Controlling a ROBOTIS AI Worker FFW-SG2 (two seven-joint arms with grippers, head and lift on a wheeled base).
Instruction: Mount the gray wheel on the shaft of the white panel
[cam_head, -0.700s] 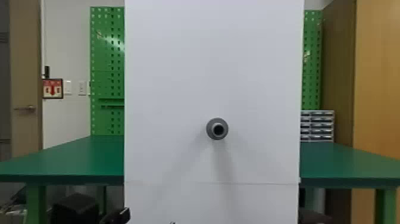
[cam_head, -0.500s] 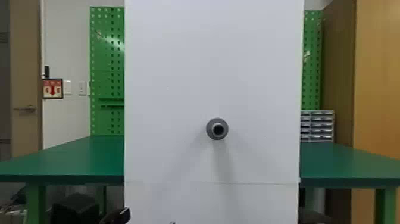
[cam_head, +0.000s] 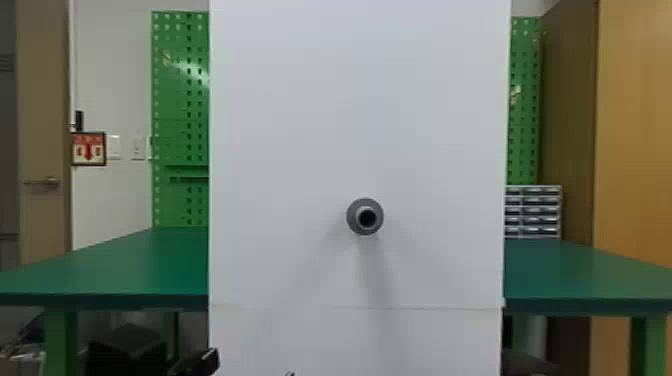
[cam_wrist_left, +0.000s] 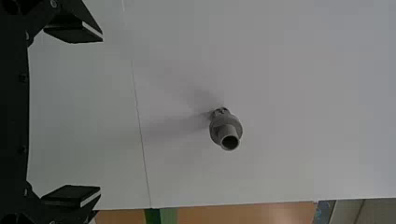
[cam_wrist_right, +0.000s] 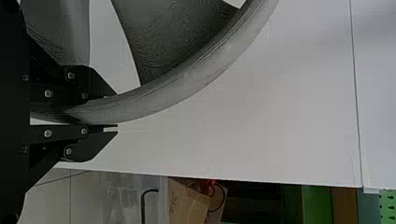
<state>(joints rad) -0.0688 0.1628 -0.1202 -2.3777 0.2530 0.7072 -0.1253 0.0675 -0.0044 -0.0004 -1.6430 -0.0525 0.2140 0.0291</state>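
White panel (cam_head: 300, 125): stood upright, crossed by a thin seam low on its face.
Gray shaft (cam_head: 354, 225): fixed about midway between the panel's left and right edges, above the seam; its hollow end is pointed outward, with a wider collar seen around it.
Gray wheel (cam_wrist_right: 187, 86): held in front of the panel, apart from the shaft; part of its rim and broad spokes are shown in the right wrist view.
Right gripper (cam_wrist_right: 116, 110): closed on the wheel's rim, which is held between the two fingers.
Left gripper (cam_head: 251, 366): placed low by the panel's left edge, fingers spread wide, nothing held.
Green table (cam_head: 115, 270): set behind the panel, seen past both side edges.
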